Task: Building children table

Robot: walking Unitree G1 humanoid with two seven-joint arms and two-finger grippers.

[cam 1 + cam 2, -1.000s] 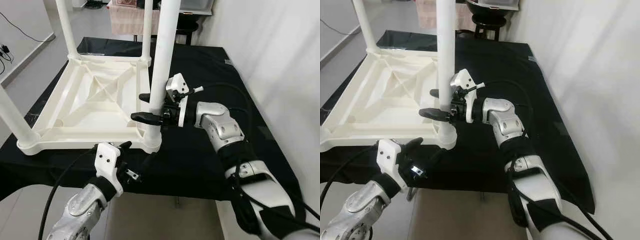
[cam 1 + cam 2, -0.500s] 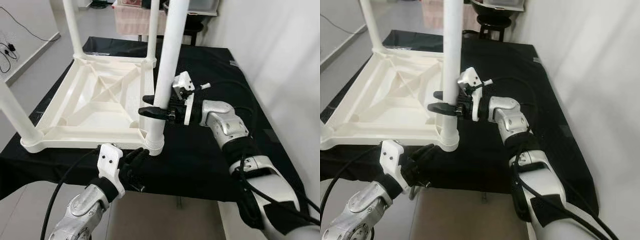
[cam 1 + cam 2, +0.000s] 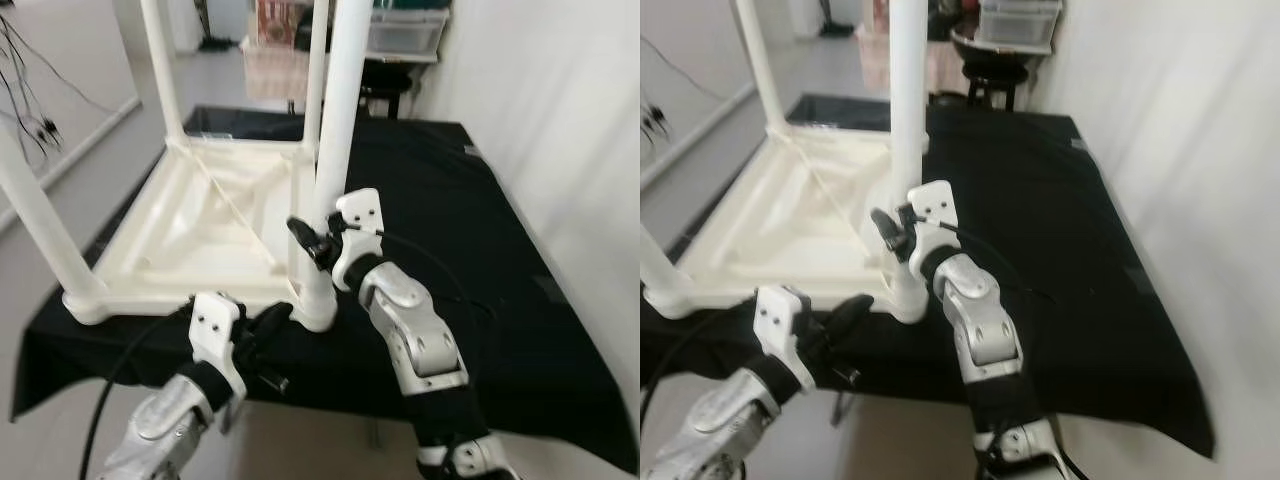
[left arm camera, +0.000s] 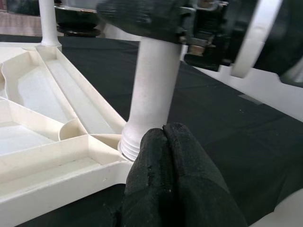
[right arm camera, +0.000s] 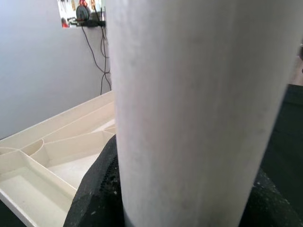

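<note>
The right gripper (image 3: 312, 243) has its jaws clamped on the near white leg (image 3: 335, 130) standing in the corner of the upside-down table (image 3: 200, 225) on the black tabletop (image 3: 480, 250), so it should turn it straight, while the left gripper (image 3: 268, 325), jaws together, waits below

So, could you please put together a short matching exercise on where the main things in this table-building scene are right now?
Column one:
1. right hand
2. left hand
3. upturned tabletop
4. black cloth

Column two:
A. spread over the work surface
B. closed around the near white leg
C. shut, by the base of that leg
D. lying underside up, legs pointing upward

Pairs: 1-B, 2-C, 3-D, 4-A
</note>
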